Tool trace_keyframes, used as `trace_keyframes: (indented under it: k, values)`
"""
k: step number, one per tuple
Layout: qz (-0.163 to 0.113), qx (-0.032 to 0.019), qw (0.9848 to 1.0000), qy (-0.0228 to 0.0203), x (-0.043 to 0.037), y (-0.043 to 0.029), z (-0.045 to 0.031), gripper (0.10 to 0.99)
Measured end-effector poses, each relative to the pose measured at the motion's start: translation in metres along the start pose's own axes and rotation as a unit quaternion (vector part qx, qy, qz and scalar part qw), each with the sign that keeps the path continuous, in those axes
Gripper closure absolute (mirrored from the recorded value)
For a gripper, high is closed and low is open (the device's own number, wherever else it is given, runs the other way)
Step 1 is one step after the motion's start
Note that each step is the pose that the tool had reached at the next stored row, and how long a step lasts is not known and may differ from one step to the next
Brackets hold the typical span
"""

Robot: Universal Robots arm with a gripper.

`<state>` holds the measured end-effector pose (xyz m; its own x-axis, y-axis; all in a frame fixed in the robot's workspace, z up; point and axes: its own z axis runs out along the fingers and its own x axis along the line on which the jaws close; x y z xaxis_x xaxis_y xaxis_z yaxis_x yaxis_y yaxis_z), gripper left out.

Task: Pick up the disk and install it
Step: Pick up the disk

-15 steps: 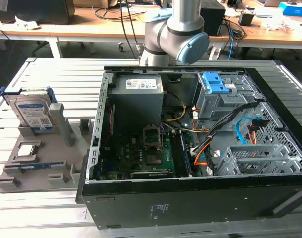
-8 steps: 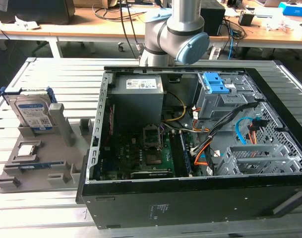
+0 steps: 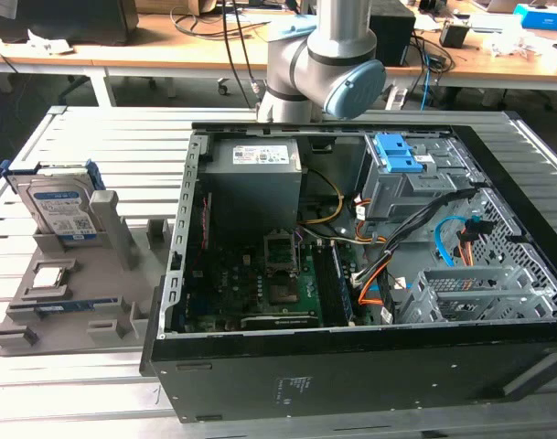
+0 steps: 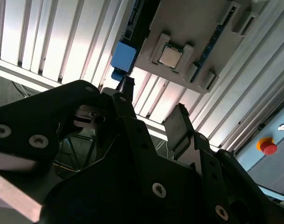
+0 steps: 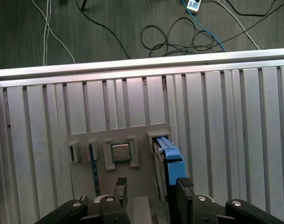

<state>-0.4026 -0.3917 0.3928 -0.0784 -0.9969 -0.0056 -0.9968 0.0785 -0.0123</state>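
The tool is hovering wide and empty over the upright disk; one finger is seemingly lining up with its blue bracket, so descending straight is risking a clash.

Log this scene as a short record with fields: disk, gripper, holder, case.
disk: standing on edge in a slot of the grey holder, not yet picked up
gripper: open, empty, above the holder, apart from the disk
holder: on the slatted table, at the exterior view's left of the case; also carries a processor chip
case: open, blue latch atop its drive bay
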Motion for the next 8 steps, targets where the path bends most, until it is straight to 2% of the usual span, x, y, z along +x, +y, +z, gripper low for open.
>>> trace_keyframes:
  k: [8]
  values:
    - [0.000, 0.0000, 1.0000, 0.0000, -0.0167, 0.0009, 0.0001, 0.545]
